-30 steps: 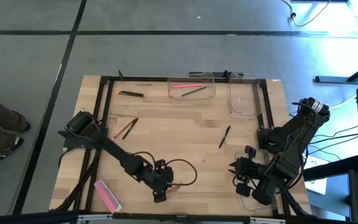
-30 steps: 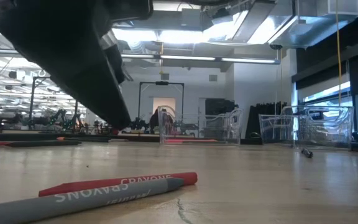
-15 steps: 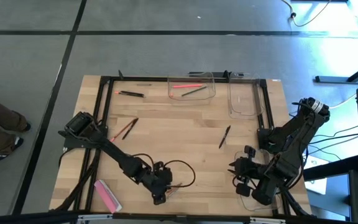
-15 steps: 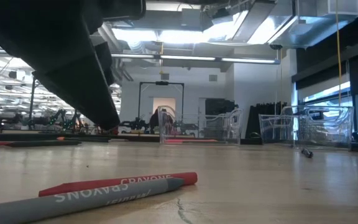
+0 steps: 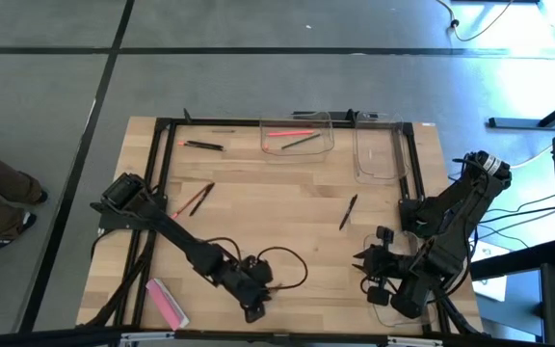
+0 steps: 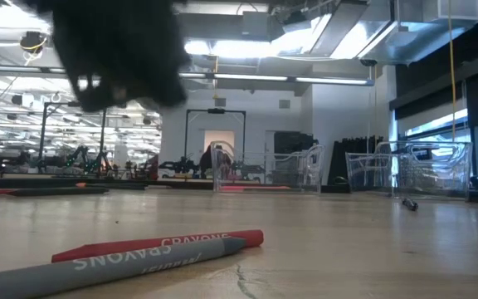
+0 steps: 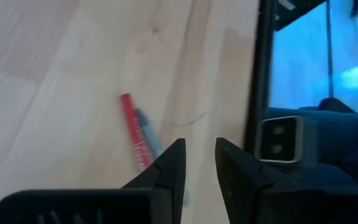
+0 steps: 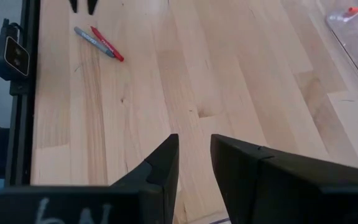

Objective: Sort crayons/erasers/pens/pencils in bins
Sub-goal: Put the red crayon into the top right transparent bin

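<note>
A red crayon point(image 6: 168, 244) and a grey crayon point(image 6: 114, 266) lie side by side, flat on the wooden table near its front edge. They also show in the left wrist view as the red crayon point(image 7: 133, 132) and the grey crayon point(image 7: 149, 138). My left gripper point(image 7: 199, 144) hangs above and just beside them, open by a narrow gap with nothing between its fingers. In the high view my left gripper point(image 5: 255, 306) is at the near middle. My right gripper point(image 8: 194, 140) waits open over the near right point(image 5: 366, 262). A pink eraser point(image 5: 167, 301) lies at the near left.
A clear bin point(image 5: 297, 136) at the far edge holds a pink and a green stick, and a second bin point(image 5: 378, 150) stands to its right. Black pens point(image 5: 203, 146) point(image 5: 349, 212) and two thin sticks point(image 5: 196, 200) lie loose. A black frame bar point(image 5: 157, 193) borders the work area.
My left gripper has risen away from the two crayons and rolled about its own axis; in the low view its dark bulk has moved up to the top of the picture. The crayons lie where they were.
</note>
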